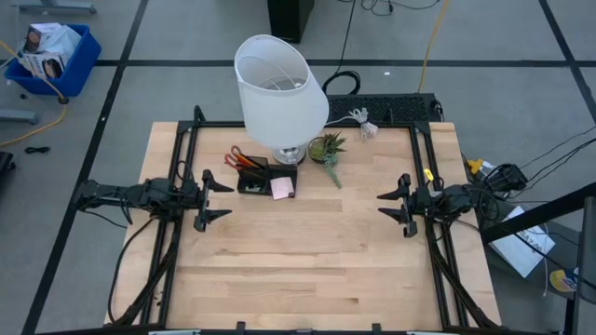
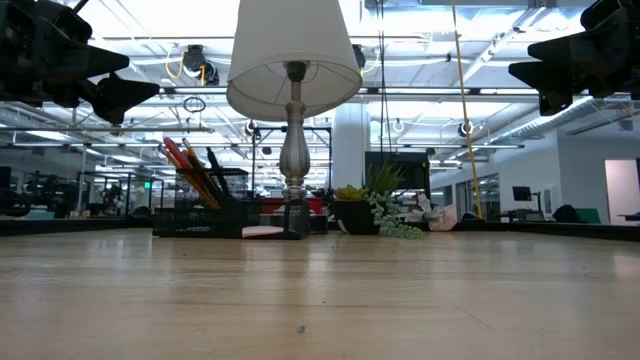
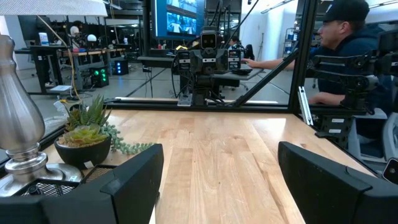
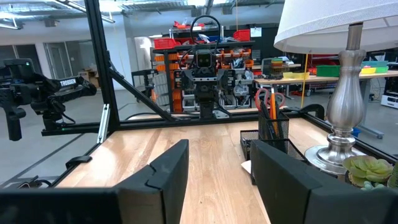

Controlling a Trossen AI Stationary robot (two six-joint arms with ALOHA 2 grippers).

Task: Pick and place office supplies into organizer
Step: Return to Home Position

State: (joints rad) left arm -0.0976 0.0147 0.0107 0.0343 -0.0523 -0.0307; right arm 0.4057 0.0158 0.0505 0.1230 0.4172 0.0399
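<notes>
The wooden table [image 1: 307,270] fills the middle of the high view, with the white-shaded lamp [image 1: 279,84] standing at its upper centre. The left gripper [image 1: 223,200] hovers at the table's left side and the right gripper [image 1: 382,205] at its right side, both with fingers spread and empty. The black organizer [image 1: 251,181] sits just below the lamp's base, with a potted plant [image 1: 326,149] to the right. Red-handled scissors [image 1: 235,156] and orange pencils [image 2: 180,158] stand in the organizer; the pink sticky-note pad [image 1: 282,188] lies at its right end.

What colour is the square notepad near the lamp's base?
Pink. The notepad shows best in the high view.
</notes>
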